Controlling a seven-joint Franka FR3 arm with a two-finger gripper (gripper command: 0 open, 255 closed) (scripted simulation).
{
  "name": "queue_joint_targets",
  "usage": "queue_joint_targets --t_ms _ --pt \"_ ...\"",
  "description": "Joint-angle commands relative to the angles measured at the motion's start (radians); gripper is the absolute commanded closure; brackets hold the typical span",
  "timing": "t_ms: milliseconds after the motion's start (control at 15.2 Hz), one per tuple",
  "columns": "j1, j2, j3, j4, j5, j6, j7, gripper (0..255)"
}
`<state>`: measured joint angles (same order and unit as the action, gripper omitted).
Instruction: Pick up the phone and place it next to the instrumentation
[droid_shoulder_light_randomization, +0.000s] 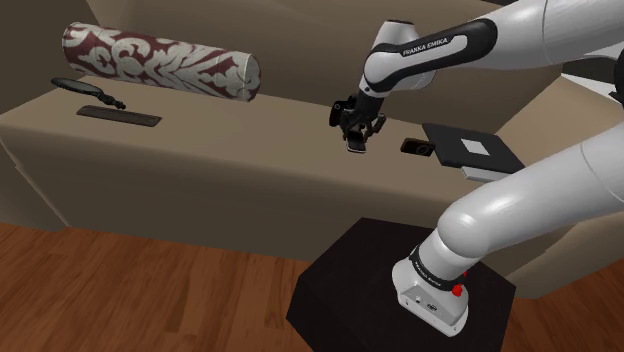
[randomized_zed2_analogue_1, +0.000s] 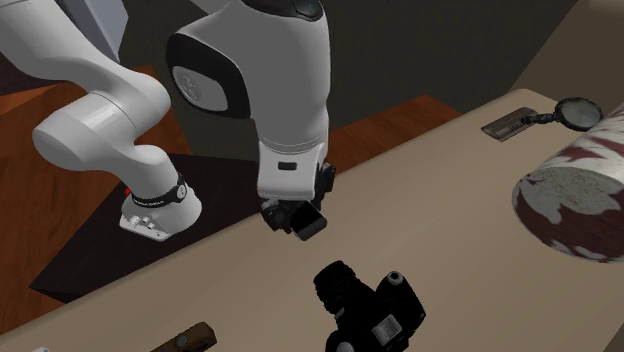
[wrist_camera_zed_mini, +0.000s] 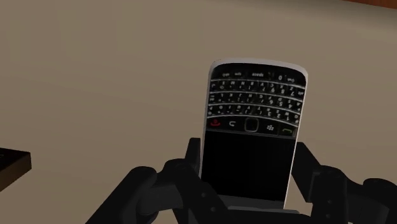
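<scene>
Gripper (wrist_camera_zed_mini: 249, 181): fingers clamped on the keypad phone (wrist_camera_zed_mini: 252, 130), clear above the cushion (droid_shoulder_light_randomization: 220, 165).
Room: shoulder view, bare cushion at 9 o'clock, its front edge at 6.

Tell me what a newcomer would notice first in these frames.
The black gripper clasps a keypad phone, held above the beige surface. A dark-red and white patterned bolster lies at the shoulder view's upper left. A black camera sits on the surface near the second exterior view's bottom edge.
</scene>
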<state>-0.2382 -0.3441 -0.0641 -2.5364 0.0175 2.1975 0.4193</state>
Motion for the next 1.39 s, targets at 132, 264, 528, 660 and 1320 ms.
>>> queue_joint_targets --t_ms 132,264,528,660,1320 --pt "-0.002 -0.027 0.000 0.032 -0.003 -0.059 0.001 255" --pt "-0.002 -0.039 0.001 0.050 -0.004 -0.089 0.002 255" --pt "-0.022 -0.109 -0.023 0.014 -0.020 -0.124 -0.029 255" --pt "-0.045 -0.170 -0.049 -0.032 -0.040 -0.139 -0.062 255" --pt "-0.198 -0.443 -0.202 -0.192 -0.181 -0.250 -0.256 255"
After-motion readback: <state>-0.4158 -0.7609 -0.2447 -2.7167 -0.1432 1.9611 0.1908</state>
